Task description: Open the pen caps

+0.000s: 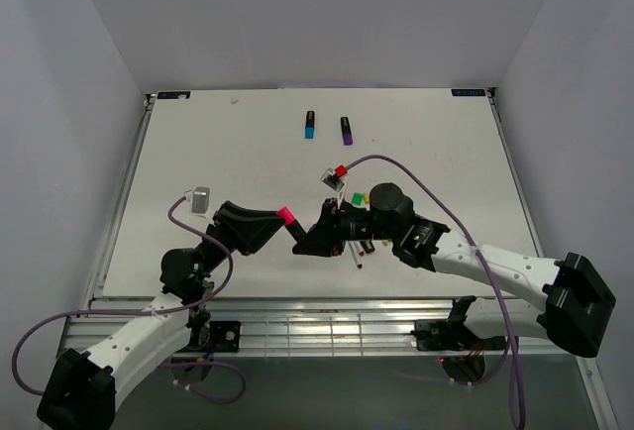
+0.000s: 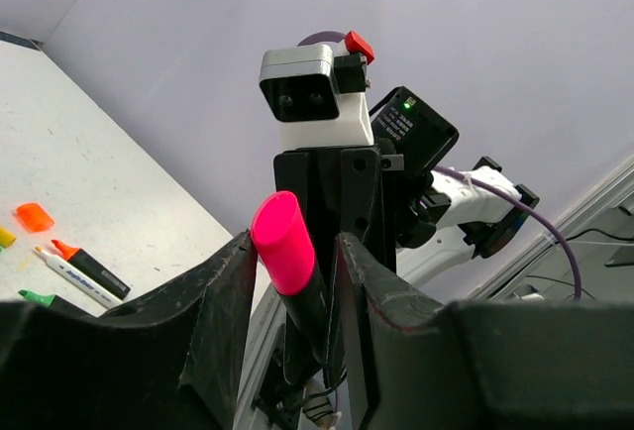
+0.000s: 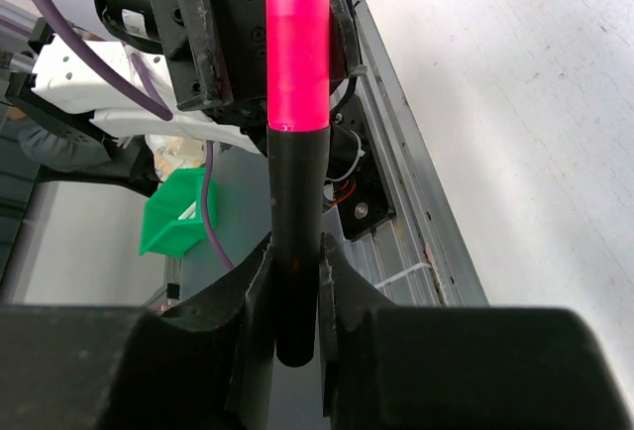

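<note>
**Over the table's near edge, two claws on one pink-capped marker**

From above, we saw the left gripper (image 1: 280, 220) and the right gripper (image 1: 303, 240) set nose to nose over the near part of the table (image 1: 198, 153), a little left of centre. Between them sat the pink cap (image 1: 287, 216) on its black marker body (image 1: 295, 234). At the far side lay two capped markers, side by side but apart, one with a blue cap (image 1: 310, 133) and one with a purple cap (image 1: 347, 138). Just beside the right wrist lay a green cap (image 1: 358, 197), among small pens we could not sort out.

Through the left wrist camera, the pink cap (image 2: 282, 247) rose tilted between the left fingers (image 2: 223, 291). They stood narrow on either side of it. One seemed to touch it and a sliver of gap showed at the other, so we could not tell whether that claw was gripping. Behind the cap stood the right arm's wrist camera (image 2: 312, 93). On the table to the left lay a loose orange cap (image 2: 35, 216). Near it was an orange-tipped marker (image 2: 89, 264) with no cap, just beside a thin white pen (image 2: 69, 273).

Through the right wrist camera, the right fingers (image 3: 253, 301) were clamped on the black marker body (image 3: 295, 222), low on its barrel. The pink cap (image 3: 297, 58) was seated on its upper end, flanked by the other claw's fingers. A green bin (image 3: 178, 222) showed below the table edge on the left.
</note>
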Motion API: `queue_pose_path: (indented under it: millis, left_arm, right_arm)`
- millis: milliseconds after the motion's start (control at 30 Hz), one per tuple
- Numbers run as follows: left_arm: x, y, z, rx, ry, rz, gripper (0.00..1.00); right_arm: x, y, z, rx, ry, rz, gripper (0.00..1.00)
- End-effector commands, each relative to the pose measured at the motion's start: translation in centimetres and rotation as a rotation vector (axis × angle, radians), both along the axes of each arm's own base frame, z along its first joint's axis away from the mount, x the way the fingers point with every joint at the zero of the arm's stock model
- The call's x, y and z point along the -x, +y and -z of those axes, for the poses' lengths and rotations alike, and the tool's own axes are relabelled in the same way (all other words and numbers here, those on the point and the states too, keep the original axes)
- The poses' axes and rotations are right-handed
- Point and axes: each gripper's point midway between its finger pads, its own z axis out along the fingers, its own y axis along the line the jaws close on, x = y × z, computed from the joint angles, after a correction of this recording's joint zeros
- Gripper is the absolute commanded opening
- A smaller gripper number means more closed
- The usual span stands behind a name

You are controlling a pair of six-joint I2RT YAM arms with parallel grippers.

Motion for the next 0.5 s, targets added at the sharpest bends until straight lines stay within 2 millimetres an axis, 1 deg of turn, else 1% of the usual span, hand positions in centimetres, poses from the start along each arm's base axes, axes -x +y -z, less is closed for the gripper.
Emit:
queue_pose_path:
  millis: [0,67,267,467]
  left_arm:
    - [0.12,0.52,-1.63,0.066,-0.03,-0.01,0.48]
    - [0.16,0.48,-1.65,0.069,-0.031,-0.005,0.48]
    - [0.1,0.27,-2.15,0.074,-0.039,0.007,0.52]
    - [0.14,0.23,-1.95,0.074,-0.03,0.013,0.47]
  right_arm:
    - [0.3,0.23,-0.12,-0.028,0.0,-0.025,0.08]
    - [0.25,0.36,-0.34,-0.034,-0.002,-0.029,0.08]
    - [0.28,0.62,-0.18,-0.034,0.002,-0.04,0.08]
    - [0.15,0.67,-0.3,-0.042,0.0,-0.035,0.08]
